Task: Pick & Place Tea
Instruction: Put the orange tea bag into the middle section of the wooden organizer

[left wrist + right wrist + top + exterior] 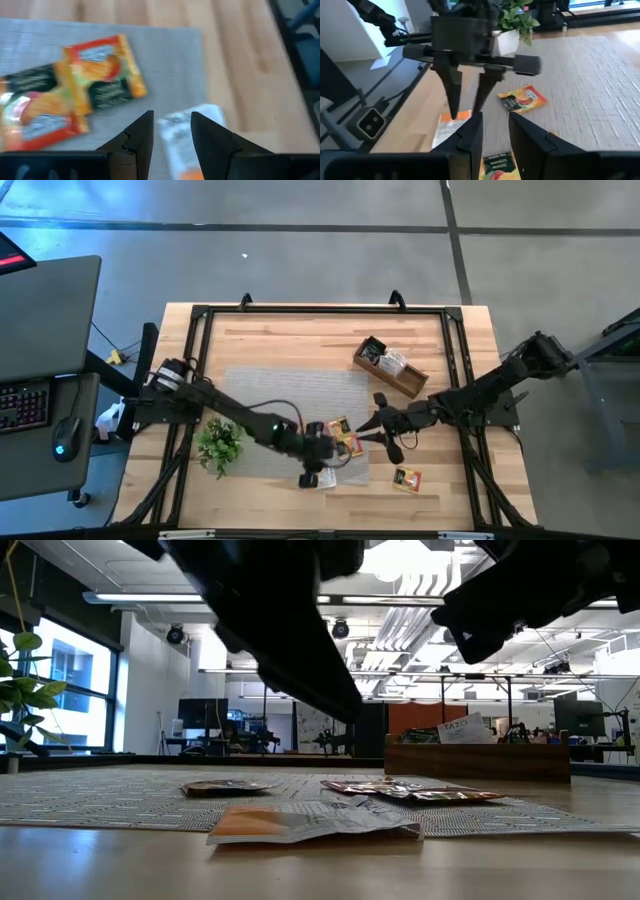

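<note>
On the wooden tabletop (260, 340) we see a grey woven mat (290, 395) carrying 3 orange tea sachets (342, 436). Our left gripper (318, 476) hangs over a white-and-orange sachet (182, 137) at the mat's edge, jaws spread, holding nothing. Our right gripper (372, 423) hovers just beside the sachets, jaws parted and empty.

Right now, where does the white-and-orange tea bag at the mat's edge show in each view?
High view: tea bag at the mat's edge, beneath the left gripper.
Low view: nearest the camera, centre.
Left wrist view: between that arm's fingers, at.
Right wrist view: under the left gripper's tips.
Shared landmark: the grey mat.
</note>
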Action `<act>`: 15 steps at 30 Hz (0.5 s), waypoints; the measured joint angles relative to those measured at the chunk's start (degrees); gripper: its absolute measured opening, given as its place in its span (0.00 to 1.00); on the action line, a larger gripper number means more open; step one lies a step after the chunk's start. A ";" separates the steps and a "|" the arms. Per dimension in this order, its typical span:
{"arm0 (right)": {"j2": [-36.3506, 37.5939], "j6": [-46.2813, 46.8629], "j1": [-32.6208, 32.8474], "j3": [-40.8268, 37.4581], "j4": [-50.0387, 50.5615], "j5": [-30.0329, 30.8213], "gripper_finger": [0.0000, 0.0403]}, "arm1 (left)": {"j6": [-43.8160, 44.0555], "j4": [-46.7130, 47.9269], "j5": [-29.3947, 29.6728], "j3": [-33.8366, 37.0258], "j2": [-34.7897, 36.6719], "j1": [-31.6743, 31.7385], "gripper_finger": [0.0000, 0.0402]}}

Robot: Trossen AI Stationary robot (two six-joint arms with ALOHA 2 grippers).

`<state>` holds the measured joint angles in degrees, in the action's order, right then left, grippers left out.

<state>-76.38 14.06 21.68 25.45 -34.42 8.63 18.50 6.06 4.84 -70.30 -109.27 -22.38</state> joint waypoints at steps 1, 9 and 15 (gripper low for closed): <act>0.00 0.00 -0.15 0.00 0.27 0.01 0.22 | -0.19 0.07 -0.46 0.01 0.00 0.81 0.32; 0.04 0.99 -0.27 0.00 2.24 0.01 0.22 | -1.01 -0.43 -12.84 -0.23 -2.86 4.49 0.32; 0.07 2.49 -0.25 -0.02 2.51 0.01 0.22 | -1.72 -0.92 -13.07 -0.26 -5.99 3.58 0.32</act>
<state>-76.31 16.56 21.43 25.43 -31.91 8.64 16.77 5.14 -8.23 -70.56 -115.26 -18.79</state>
